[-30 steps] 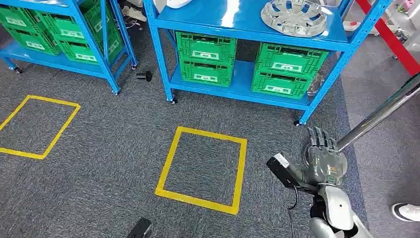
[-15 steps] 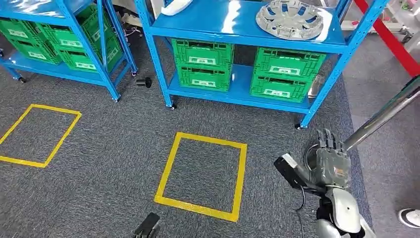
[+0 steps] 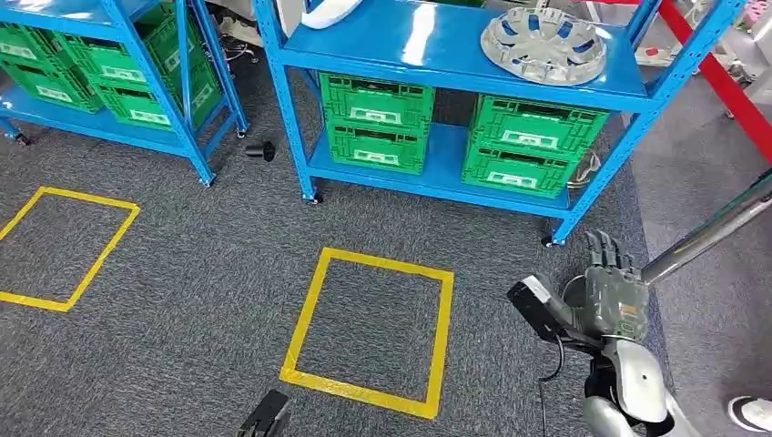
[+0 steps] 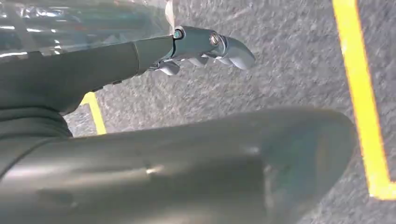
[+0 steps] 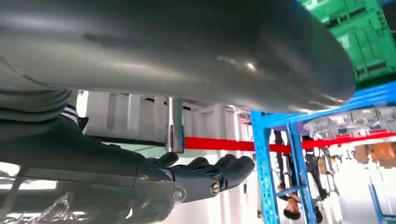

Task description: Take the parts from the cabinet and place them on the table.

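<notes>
A silver wheel-cover part point(image 3: 543, 43) lies on the top shelf of the blue cabinet point(image 3: 428, 41) ahead of me, with a white part point(image 3: 320, 13) at the shelf's left end. My right hand point(image 3: 612, 289) hangs low at the right, over the carpet in front of the cabinet's right leg, fingers straight and apart, holding nothing. In the right wrist view its dark fingers point(image 5: 210, 179) stretch out with nothing in them. My left hand point(image 4: 140, 60) hangs over the grey carpet, its fingers point(image 4: 205, 44) extended and bare. A dark piece of my left arm point(image 3: 265, 417) shows at the bottom edge.
Green crates point(image 3: 375, 111) fill the cabinet's lower shelves and a second blue rack point(image 3: 118, 73) at the left. Yellow tape squares point(image 3: 369, 323) mark the carpet. A small black object point(image 3: 262, 150) lies by the racks. A metal pole point(image 3: 705, 235), a red bar point(image 3: 719, 77) and a person's shoe point(image 3: 752, 411) are at the right.
The whole picture has shifted a little, so the camera has moved. More of the cabinet's top shelf shows now. Both hands stay extended and hold nothing.
</notes>
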`<action>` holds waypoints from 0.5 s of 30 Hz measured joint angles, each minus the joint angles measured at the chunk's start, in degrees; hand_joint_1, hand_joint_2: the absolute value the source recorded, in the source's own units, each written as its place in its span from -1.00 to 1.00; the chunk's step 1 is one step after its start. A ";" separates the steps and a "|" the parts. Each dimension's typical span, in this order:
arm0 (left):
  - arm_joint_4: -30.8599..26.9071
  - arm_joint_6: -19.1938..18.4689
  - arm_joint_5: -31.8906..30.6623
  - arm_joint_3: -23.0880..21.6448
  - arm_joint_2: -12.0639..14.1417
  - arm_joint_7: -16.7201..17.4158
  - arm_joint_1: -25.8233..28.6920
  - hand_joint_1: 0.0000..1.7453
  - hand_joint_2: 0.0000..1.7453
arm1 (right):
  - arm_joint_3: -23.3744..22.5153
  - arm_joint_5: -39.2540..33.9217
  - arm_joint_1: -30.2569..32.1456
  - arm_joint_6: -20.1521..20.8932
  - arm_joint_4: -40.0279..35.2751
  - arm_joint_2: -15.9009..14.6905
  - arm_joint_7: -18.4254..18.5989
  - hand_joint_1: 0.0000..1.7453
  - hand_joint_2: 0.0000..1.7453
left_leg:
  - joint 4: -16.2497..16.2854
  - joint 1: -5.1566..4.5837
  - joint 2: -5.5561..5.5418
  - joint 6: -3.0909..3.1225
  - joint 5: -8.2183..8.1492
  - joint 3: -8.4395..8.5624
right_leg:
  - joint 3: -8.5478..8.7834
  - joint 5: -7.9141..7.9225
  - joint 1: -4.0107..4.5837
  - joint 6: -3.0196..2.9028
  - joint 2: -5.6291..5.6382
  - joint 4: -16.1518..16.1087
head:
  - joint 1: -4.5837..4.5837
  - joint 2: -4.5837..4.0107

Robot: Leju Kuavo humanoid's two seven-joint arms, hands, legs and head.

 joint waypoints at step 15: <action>0.00 0.11 0.04 -0.07 -0.46 0.24 -0.62 -1.00 -1.00 | -0.11 -0.61 -0.45 -1.01 0.90 -0.26 -0.46 -1.00 -1.00 | 5.68 -0.30 0.06 -2.80 -6.39 1.09 | 1.90 7.22 0.19 -3.17 -0.01 -9.50 | -0.20 0.00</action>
